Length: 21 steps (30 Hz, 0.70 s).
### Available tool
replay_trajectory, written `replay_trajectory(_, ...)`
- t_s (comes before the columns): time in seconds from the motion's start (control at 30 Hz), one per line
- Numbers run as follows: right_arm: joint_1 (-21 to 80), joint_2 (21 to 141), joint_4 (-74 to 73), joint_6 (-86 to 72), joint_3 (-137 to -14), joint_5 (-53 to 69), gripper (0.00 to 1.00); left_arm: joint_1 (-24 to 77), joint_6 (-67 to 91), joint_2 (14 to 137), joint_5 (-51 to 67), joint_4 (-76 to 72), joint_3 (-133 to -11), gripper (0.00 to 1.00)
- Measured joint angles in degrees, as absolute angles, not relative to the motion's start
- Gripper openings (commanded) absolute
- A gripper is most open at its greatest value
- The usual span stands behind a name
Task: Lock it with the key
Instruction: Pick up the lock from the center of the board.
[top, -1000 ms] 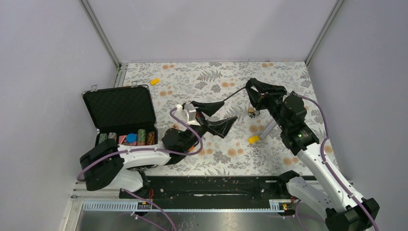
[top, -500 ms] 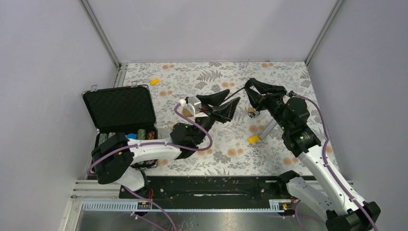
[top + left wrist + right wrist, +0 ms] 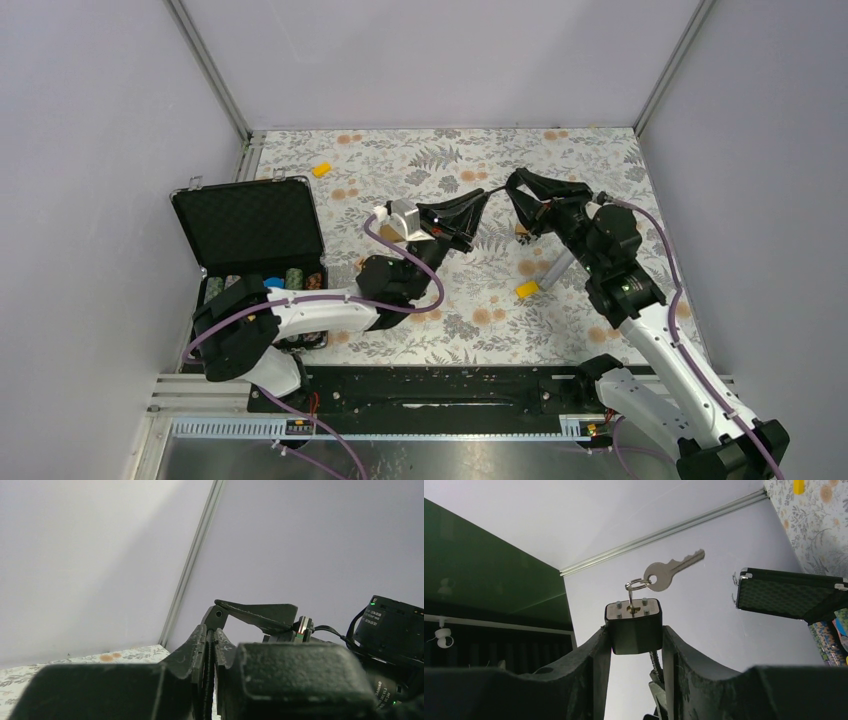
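In the right wrist view my right gripper (image 3: 633,632) is shut on the lock (image 3: 633,624), a small dark block with a silvery end face. A key (image 3: 630,602) stands in that face. A ring on it carries a second silver key (image 3: 670,571). A thin braided cable (image 3: 655,661) runs from the lock. In the left wrist view my left gripper (image 3: 209,634) is shut on this cable (image 3: 208,680), right in front of the right gripper's fingers (image 3: 257,613). From above, the two grippers (image 3: 481,198) (image 3: 518,208) meet tip to tip above mid-table, joined by the cable (image 3: 497,188).
An open black case (image 3: 250,228) with poker chips (image 3: 290,282) lies at the left. Yellow blocks (image 3: 527,289) sit at the back left (image 3: 321,169) and under the right arm, beside a grey cylinder (image 3: 558,268). Walls enclose the floral table (image 3: 590,150).
My left gripper has swung up and slightly towards the back of the table and gone from wide open to shut on the cable. The right gripper keeps its hold on the lock.
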State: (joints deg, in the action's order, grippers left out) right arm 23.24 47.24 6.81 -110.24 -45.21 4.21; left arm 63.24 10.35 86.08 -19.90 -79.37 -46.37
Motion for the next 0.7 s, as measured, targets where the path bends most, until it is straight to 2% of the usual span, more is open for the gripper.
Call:
replay_trajectory(0.23, 23.16, 47.46, 7.62, -108.16, -42.13, 5.63, 0.73, 63.18, 9.85, 84.58, -22.65, -74.22, -46.37, 0.00)
replay_trajectory(0.43, 21.52, 45.06, 4.82, -99.15, -37.91, 6.39, 0.85, 60.93, 10.96, 79.66, -23.24, -57.49, -49.82, 0.00)
replay_trajectory(0.6, 18.98, 42.61, 5.78, -83.74, -35.73, 9.80, 0.86, 55.88, 12.80, 74.85, -17.56, -38.61, -55.33, 0.00)
replay_trajectory(0.7, 18.31, 43.55, 7.97, -71.33, -36.27, 16.01, 0.86, 52.88, 11.97, 73.03, -11.51, -26.98, -59.33, 0.00)
